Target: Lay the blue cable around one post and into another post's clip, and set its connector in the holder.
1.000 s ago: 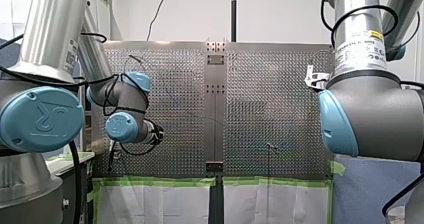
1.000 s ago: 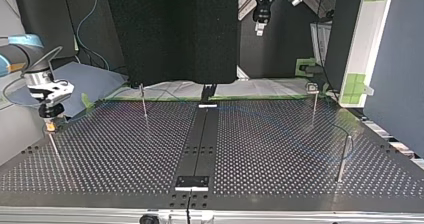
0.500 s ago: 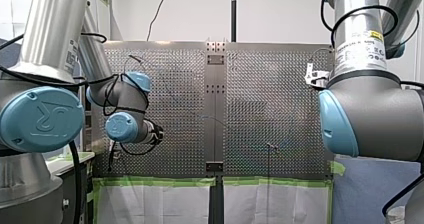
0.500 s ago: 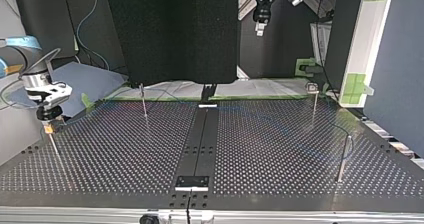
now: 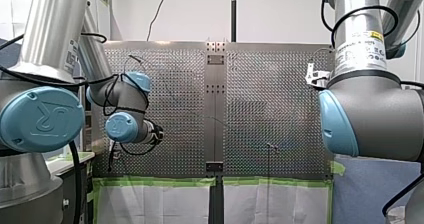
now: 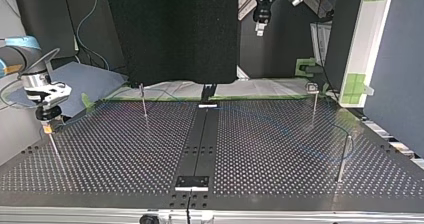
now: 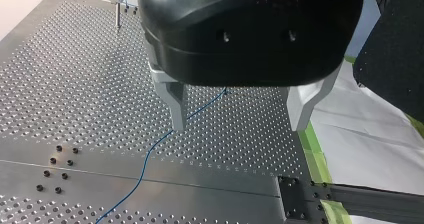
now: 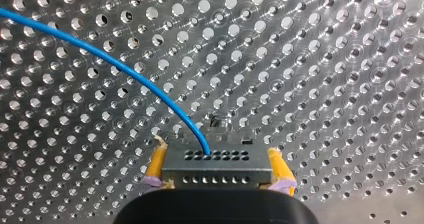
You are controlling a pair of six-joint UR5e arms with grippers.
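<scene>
Over the front view's perforated table (image 5: 170,84), our left arm (image 5: 121,109) stood at the left and our right arm (image 5: 367,114) at the right. Little more could be read from there.

Across the table, by the top view, our right gripper (image 6: 48,128) hung low at that view's left, just above the tip of a thin post (image 6: 55,151), with a bit of yellow at its end. Our left gripper (image 6: 259,26) hung high over the far edge, well apart from the table and from every post. We could not tell from this side whether either one was spread or closed up.

Through the left wrist view, our left gripper's two metal fingers (image 7: 177,106) stood wide apart with nothing between them. The blue cable (image 7: 159,142) lay on the table below. It ran out from under the gripper, passed just by one fingertip in that camera's line of sight, and went on over the plain middle strip (image 7: 210,184).

Through the right wrist view, the yellow pads (image 8: 157,163) were clamped on the two ends of a grey connector (image 8: 217,168), a block with rows of small holes. The cable left the connector's face midway between the pads and curved away ahead of the gripper, off to one side, over the table.
</scene>
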